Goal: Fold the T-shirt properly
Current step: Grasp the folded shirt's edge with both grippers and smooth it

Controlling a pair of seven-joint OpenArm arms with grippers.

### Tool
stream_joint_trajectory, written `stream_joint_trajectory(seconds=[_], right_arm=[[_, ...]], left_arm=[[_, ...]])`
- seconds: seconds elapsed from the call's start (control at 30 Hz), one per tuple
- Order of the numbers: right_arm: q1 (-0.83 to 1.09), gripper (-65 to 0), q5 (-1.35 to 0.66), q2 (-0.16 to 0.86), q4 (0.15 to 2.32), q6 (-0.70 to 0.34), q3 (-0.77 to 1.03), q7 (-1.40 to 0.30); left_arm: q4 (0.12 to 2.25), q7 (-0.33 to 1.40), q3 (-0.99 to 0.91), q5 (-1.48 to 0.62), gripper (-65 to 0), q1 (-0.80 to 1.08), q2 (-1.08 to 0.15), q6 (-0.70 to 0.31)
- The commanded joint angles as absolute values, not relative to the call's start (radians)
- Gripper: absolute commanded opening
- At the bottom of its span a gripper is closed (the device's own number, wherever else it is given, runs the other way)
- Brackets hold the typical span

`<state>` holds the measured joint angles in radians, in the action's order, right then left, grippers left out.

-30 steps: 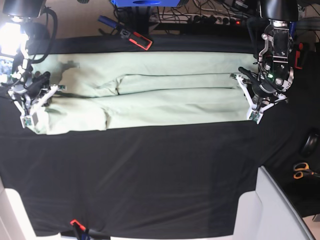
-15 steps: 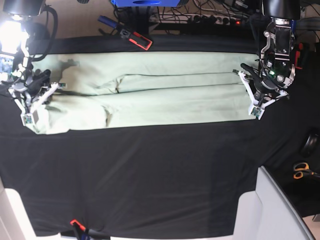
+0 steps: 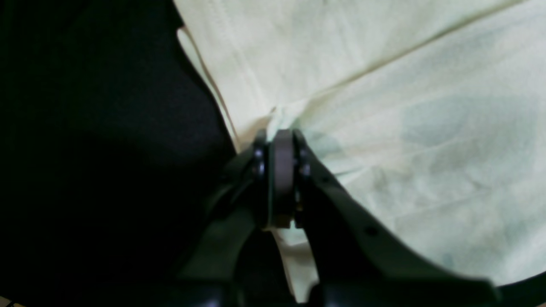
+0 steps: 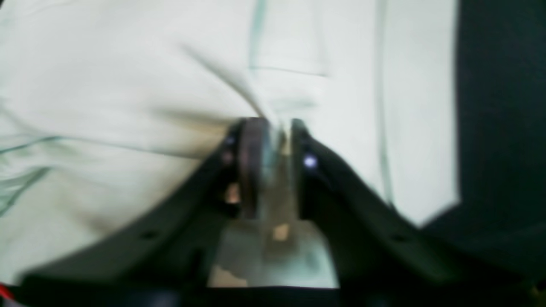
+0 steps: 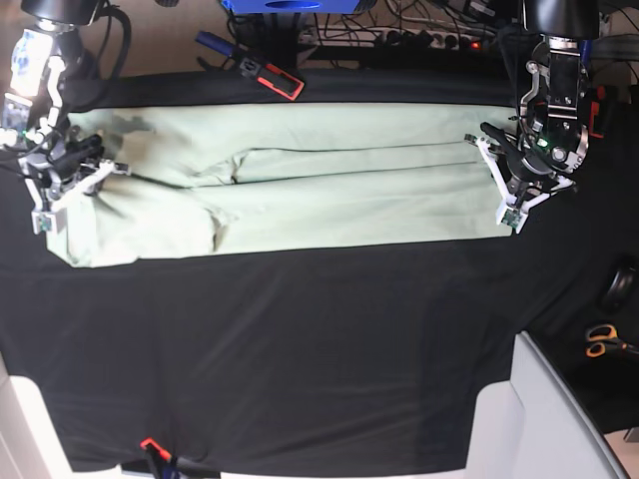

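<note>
The pale mint-green T-shirt (image 5: 300,185) lies as a long band, folded lengthwise, across the far part of the surface covered in black cloth (image 5: 300,359), with one end by each arm. In the base view the left gripper (image 5: 514,195) stands at the band's right end, its white frame over the short edge of the cloth. The left wrist view shows its jaws (image 3: 279,170) pressed together at that edge, a small pucker of green cloth gathered right at their tips, so they are clamped on the T-shirt (image 3: 384,106); the black covering (image 3: 85,128) fills the frame to the left of the hem. The right gripper (image 5: 62,195) sits at the band's left end, over the wider, sleeve-side part of the shirt. In the right wrist view, which is blurred, its jaws (image 4: 268,166) stand slightly apart with a ridge of the T-shirt (image 4: 128,106) rising between them; whether they are pinching that ridge cannot be told from the blur. The shirt's edge and the black cloth (image 4: 499,128) lie to the right of these jaws. Beyond the far edge of the surface lie a red-and-black tool (image 5: 272,78) and cables, and orange-handled scissors (image 5: 602,340) rest off to the right, well apart from the shirt.
</note>
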<state>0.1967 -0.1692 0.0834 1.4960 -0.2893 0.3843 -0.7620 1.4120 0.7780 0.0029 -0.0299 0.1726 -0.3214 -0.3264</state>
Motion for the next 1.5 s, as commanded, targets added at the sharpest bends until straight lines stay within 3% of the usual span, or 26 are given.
stream_joint_trajectory(seconds=[0.0,0.07,0.23,0.33,0.47,0.63,0.8,0.87,0.93,1.0,1.2,1.47], right_arm=[[0.186,-47.0,-0.173,0.094,1.514,-0.289,0.39,-0.748],[0.188,-42.7,-0.171,0.094,1.52,-0.288,0.406,-0.748],[0.188,-42.1,-0.171,0.094,1.521,-0.288,0.44,-0.75],[0.2,-41.9,-0.171,0.093,1.554,-0.286,0.44,-0.777],[0.217,-41.4,-0.171,0.093,1.661,-0.286,0.44,-0.816],[0.245,-31.5,-0.176,0.077,1.79,-0.286,0.437,-0.812],[0.243,-32.1,-0.176,0.048,1.751,-0.291,0.371,-0.716],[0.243,-35.7,-0.176,0.05,1.724,-0.291,0.329,-0.684],[0.243,-48.0,-0.176,0.05,1.698,-0.291,0.295,-0.656],[0.239,-65.0,-0.176,0.05,1.669,-0.291,0.272,-0.639],[0.162,-65.0,-0.176,0.058,1.512,-0.292,0.275,-0.633],[0.124,-65.0,-0.176,0.116,1.342,-0.292,0.275,-0.558]], left_arm=[[1.431,0.776,-0.005,-0.025,-65.0,0.168,-0.335,-0.321],[1.432,0.777,-0.015,-0.025,-59.5,0.168,-0.335,-0.321],[1.535,0.779,-0.03,-0.027,-32.6,0.2,-0.358,-0.318],[1.623,0.779,-0.105,-0.027,-26.9,0.232,-0.349,-0.317],[1.701,0.797,-0.197,-0.027,-26.9,0.245,-0.348,-0.318],[1.747,0.872,-0.243,-0.036,-26.9,0.252,-0.341,-0.323],[1.751,0.871,-0.24,-0.173,-29.9,0.268,-0.248,-0.346],[1.748,0.871,-0.24,-0.214,-44.5,0.263,-0.211,-0.363],[1.739,0.865,-0.24,-0.222,-65.0,0.252,-0.174,-0.36],[1.71,0.829,-0.239,-0.213,-65.0,0.243,-0.153,-0.36],[1.572,0.679,-0.165,-0.044,-65.0,0.236,-0.148,-0.358],[1.417,0.595,-0.171,-0.027,-65.0,0.22,-0.156,-0.358]])
